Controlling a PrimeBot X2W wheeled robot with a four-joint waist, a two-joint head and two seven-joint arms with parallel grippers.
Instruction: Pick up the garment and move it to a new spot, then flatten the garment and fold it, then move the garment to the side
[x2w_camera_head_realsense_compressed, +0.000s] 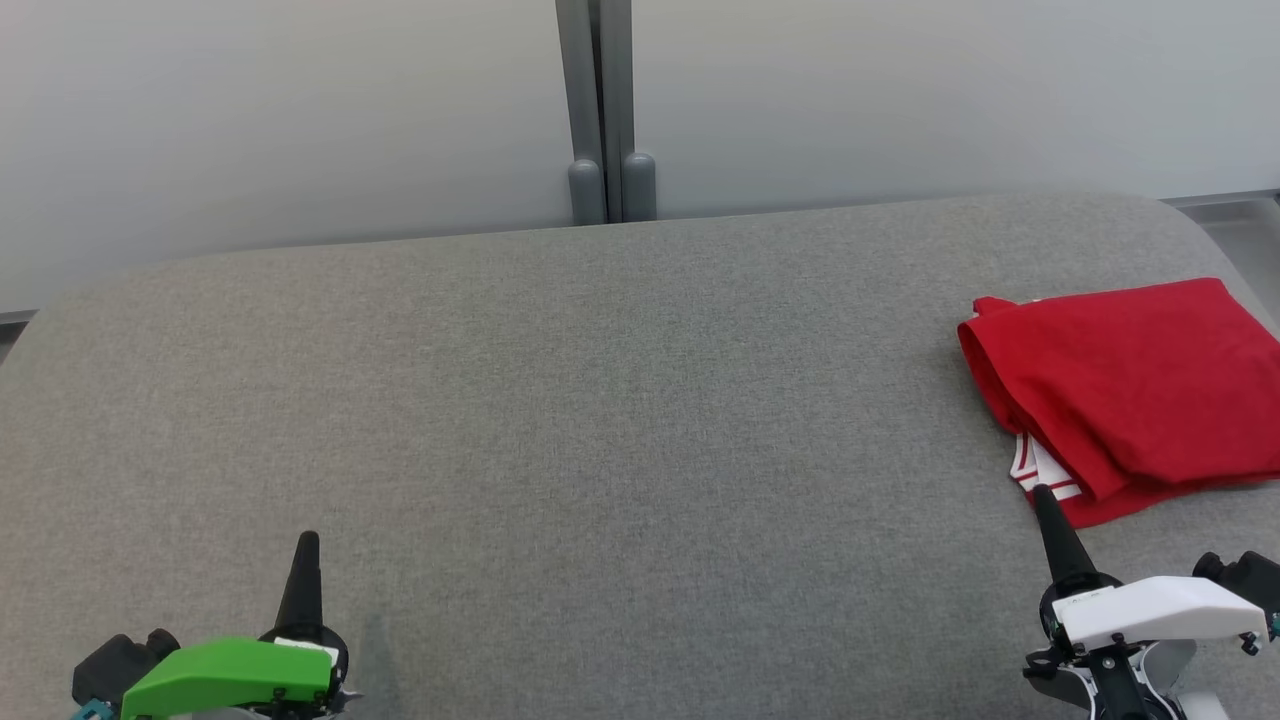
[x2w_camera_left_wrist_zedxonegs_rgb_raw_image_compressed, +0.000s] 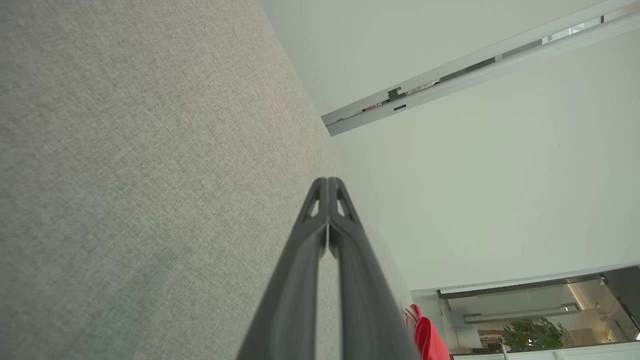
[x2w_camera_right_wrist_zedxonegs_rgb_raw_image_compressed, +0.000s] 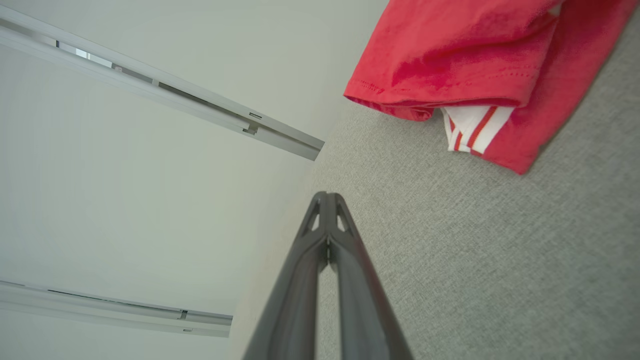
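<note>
Bare grey table (x2w_camera_head_realsense_compressed: 560, 400); folded red garment (x2w_camera_head_realsense_compressed: 1130, 380) far right.

no readable text, labels or signs anywhere

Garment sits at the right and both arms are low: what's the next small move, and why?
Probably just draw the right gripper back to rest. The garment lies folded at the right side of the surface, so the task looks done. The right gripper and the left gripper are both shut and empty, and the right wrist view shows a gap between tip and garment.
</note>
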